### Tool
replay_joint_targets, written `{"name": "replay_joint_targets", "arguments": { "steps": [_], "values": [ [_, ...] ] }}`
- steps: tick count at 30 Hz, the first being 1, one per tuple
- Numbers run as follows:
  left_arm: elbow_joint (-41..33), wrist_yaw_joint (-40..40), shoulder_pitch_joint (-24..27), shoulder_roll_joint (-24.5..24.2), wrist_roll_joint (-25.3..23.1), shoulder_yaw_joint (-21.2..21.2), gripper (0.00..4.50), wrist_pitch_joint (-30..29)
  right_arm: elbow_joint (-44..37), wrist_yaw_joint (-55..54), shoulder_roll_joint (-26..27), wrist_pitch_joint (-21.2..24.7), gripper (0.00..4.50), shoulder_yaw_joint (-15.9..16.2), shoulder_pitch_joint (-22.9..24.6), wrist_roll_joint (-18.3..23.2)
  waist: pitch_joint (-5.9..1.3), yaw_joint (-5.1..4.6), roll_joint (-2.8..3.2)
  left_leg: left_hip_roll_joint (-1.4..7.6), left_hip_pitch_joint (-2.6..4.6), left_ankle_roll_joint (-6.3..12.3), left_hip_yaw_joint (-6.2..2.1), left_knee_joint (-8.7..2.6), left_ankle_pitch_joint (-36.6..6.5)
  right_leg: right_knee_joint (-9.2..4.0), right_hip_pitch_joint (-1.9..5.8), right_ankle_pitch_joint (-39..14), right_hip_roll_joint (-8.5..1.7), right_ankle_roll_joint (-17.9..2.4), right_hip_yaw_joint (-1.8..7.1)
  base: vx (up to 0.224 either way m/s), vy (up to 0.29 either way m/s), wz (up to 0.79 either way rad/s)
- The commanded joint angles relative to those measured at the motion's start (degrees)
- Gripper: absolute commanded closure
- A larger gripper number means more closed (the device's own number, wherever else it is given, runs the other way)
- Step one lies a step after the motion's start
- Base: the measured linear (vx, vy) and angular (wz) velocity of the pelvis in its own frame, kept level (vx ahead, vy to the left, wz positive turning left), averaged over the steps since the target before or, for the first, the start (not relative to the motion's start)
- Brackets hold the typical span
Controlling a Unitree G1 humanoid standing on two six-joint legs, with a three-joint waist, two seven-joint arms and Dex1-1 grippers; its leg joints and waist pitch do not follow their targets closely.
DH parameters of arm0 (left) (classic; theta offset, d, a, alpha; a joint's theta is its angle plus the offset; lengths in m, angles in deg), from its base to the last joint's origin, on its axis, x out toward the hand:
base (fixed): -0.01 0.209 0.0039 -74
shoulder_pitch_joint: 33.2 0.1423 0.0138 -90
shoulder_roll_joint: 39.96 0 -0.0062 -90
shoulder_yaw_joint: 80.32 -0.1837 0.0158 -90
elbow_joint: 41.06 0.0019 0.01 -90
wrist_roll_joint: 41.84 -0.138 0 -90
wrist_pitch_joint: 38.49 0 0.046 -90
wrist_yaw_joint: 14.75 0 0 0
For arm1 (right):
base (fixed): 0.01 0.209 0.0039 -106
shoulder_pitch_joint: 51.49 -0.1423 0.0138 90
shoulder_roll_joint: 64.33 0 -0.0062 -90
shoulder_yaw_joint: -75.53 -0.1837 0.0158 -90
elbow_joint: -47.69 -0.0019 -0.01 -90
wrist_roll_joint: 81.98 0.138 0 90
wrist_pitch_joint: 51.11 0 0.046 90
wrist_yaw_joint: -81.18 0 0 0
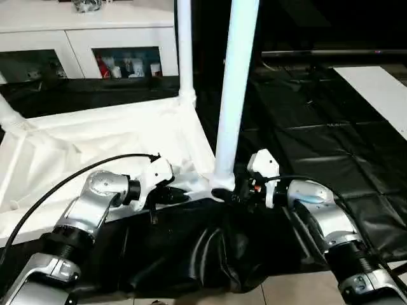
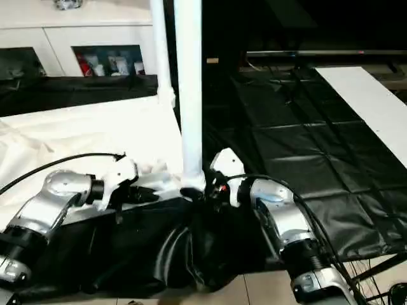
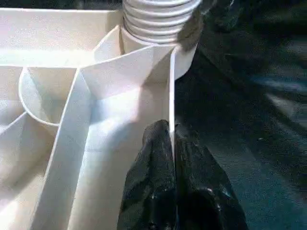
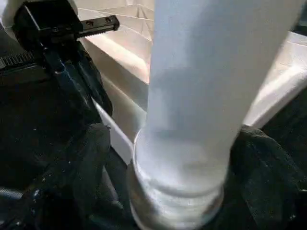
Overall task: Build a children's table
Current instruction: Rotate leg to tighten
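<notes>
The white table top (image 1: 95, 140) lies upside down on the black sheet. One leg (image 1: 184, 51) stands in the far corner socket, and another leg's base (image 1: 9, 117) shows at the left edge. A third leg (image 1: 236, 89) stands upright in the near right corner socket. My left gripper (image 3: 171, 148) is shut on the top's thin rim (image 3: 171, 86), just short of that leg's ribbed end (image 3: 158, 19). My right gripper (image 1: 236, 194) is shut on the base of the near leg (image 4: 206, 96), one black finger (image 4: 91, 158) on each side.
A white cabinet (image 1: 82, 44) with glass doors stands behind. The black sheet (image 1: 305, 146) covers the big table and hangs crumpled over its front edge (image 1: 210, 254). A white board (image 1: 381, 89) lies at the far right. My left arm's cable (image 1: 63, 181) loops over the table top.
</notes>
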Motion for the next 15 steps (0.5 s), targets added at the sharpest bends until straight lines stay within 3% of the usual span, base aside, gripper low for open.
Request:
{"name": "replay_joint_targets", "arguments": {
  "steps": [1, 4, 15],
  "values": [
    [-1.05, -1.42, 0.32, 1.41, 3.4, 0.66, 4.5, 1.36, 2.53, -0.39, 0.63, -1.54, 0.49, 0.82, -1.9, -0.97, -3.55, -0.03, -0.16, 3.33, 0.94, 3.12, -1.39, -3.45, -10.84, -3.46, 2.68, -8.95, -4.15, -13.99, 2.79, 0.0, 0.0, 0.0],
    [-1.24, -1.53, 0.47, 1.13, 3.32, 0.72, 4.5, 1.2, 3.32, 0.48, 0.78, -1.58, 0.49, 0.82, -2.33, -1.08, -3.56, 0.07, -0.44, 3.28, 0.87, 3.38, -1.35, -3.39, -10.25, -3.39, 2.84, -8.62, -4.11, -13.87, 2.77, 0.0, 0.0, 0.0],
    [-0.29, -1.08, 0.59, -0.16, 0.88, -0.26, 4.5, 1.98, 6.59, 1.57, 0.41, -3.52, 1.45, 1.25, -3.19, -2.08, -3.51, 0.1, -0.28, 3.29, 0.92, 3.47, -1.36, -3.3, -10.51, -3.43, 2.74, -10.0, -4.14, -13.69, 2.76, 0.0, 0.0, 0.0]
  ]
}}
